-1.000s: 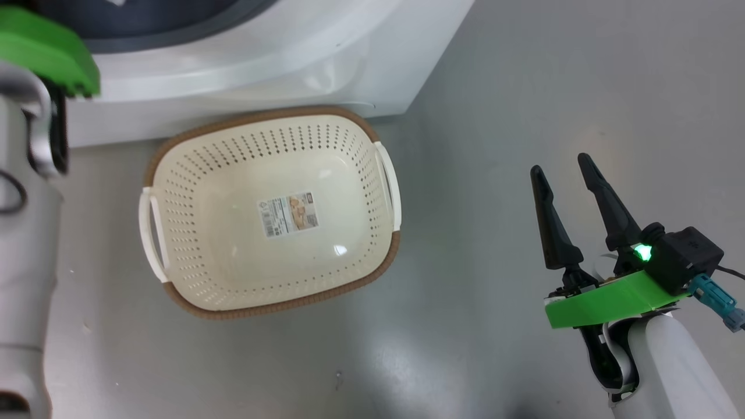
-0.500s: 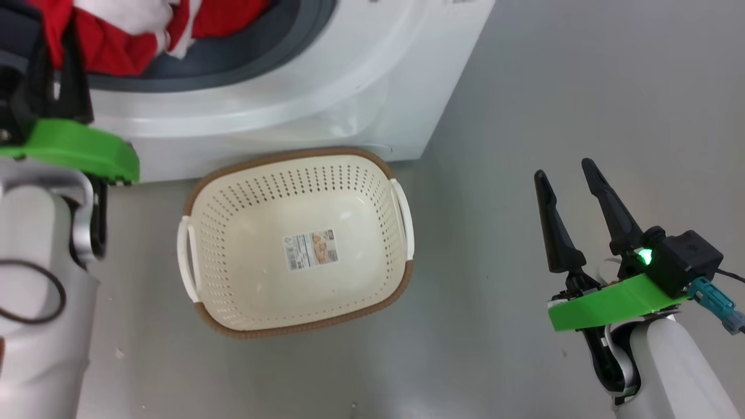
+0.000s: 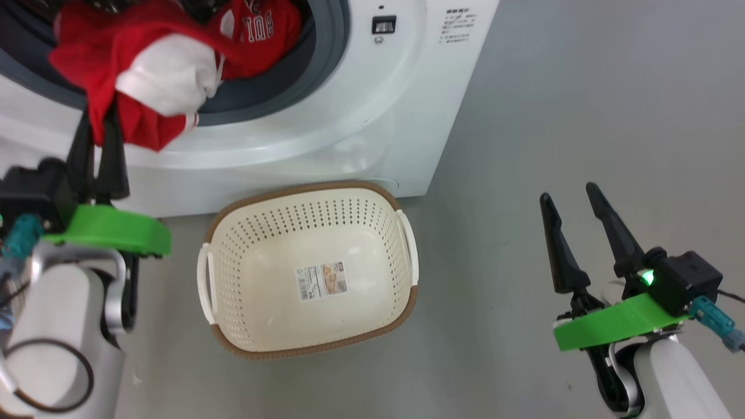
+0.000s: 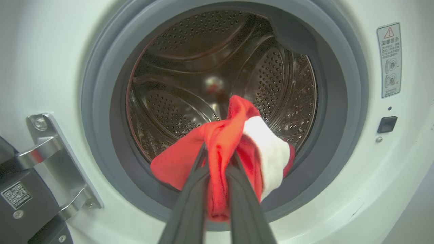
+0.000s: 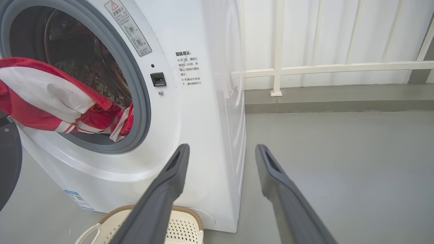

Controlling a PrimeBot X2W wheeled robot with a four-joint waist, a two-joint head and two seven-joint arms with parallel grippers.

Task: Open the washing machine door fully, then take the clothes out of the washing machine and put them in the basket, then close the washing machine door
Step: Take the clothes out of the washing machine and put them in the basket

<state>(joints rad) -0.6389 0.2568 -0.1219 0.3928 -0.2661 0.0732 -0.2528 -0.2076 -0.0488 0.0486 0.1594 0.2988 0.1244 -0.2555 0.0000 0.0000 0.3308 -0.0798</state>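
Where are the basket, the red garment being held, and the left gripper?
basket (image 3: 401, 203): head view, brown rim at the back right corner.
red garment (image 4: 217, 142): left wrist view, bunched fabric above the fingers.
left gripper (image 4: 217, 184): left wrist view, between the fingertips, clamped on the garment.

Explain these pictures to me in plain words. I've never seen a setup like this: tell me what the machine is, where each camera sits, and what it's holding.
This is a wheeled robot with two arms, each ending in a gripper with two long dark fingers.

The head view looks down from the robot's head. A cream basket stands on the grey floor before a white washing machine, with nothing in it but a sticker.

The left wrist view looks along the left gripper. Its fingers are shut on the red clothes, which hang out of the drum's mouth.

The right wrist view looks along the right gripper, which is open and holds nothing, off to the machine's side. More red fabric lies inside the drum there.

The washing machine door's metal hinge shows at the left wrist view's lower left.
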